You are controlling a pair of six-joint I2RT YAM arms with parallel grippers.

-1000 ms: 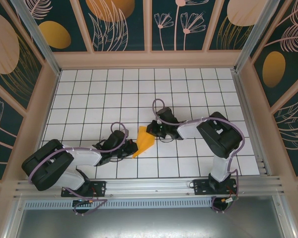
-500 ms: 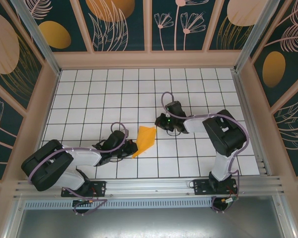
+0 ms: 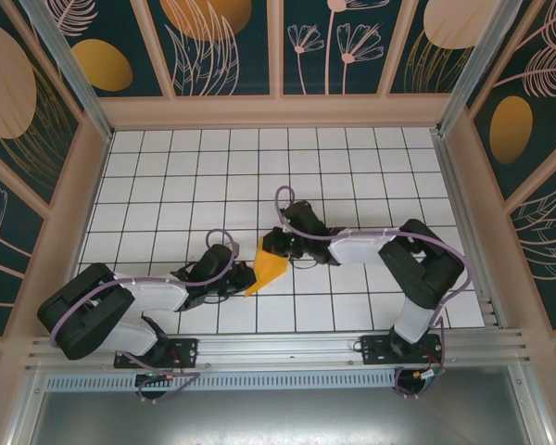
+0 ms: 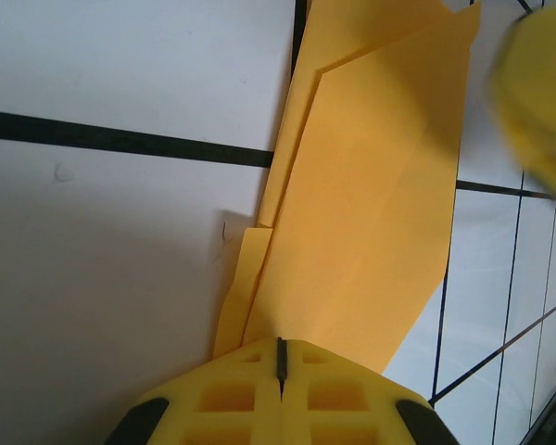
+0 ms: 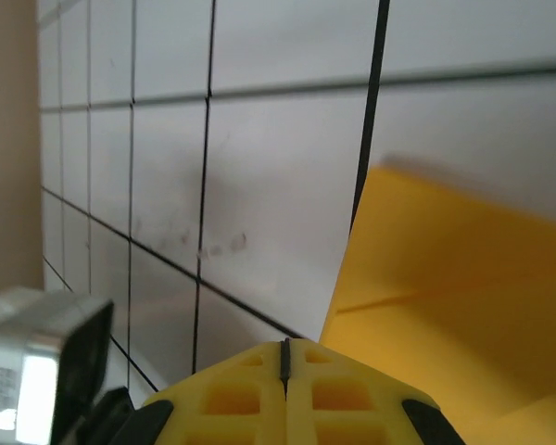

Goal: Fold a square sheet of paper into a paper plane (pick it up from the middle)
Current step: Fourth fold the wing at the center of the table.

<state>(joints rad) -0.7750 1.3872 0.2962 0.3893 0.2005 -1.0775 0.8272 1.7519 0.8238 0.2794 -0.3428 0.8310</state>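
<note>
The square sheet of paper point(image 3: 265, 271) is orange-yellow and folded into a narrow shape with lengthwise creases. It lies on the white grid table, near the front middle. My left gripper point(image 3: 247, 277) is shut, its tips resting on the paper's near, narrow end. In the left wrist view the paper point(image 4: 371, 213) runs away from the shut left gripper point(image 4: 280, 341). My right gripper point(image 3: 269, 245) is shut at the paper's far end. In the right wrist view the right gripper point(image 5: 285, 343) sits just beside the paper's point(image 5: 445, 297) edge.
The white grid table point(image 3: 185, 185) is walled by tan panels with dark leafy wallpaper. An aluminium rail point(image 3: 278, 348) runs along the near edge by the arm bases. A blurred yellow right fingertip point(image 4: 537, 93) shows at the left wrist view's upper right.
The right gripper swung away to the right, then came back left to the paper's far end. The paper now looks about as narrow as before. The left gripper stayed put.
</note>
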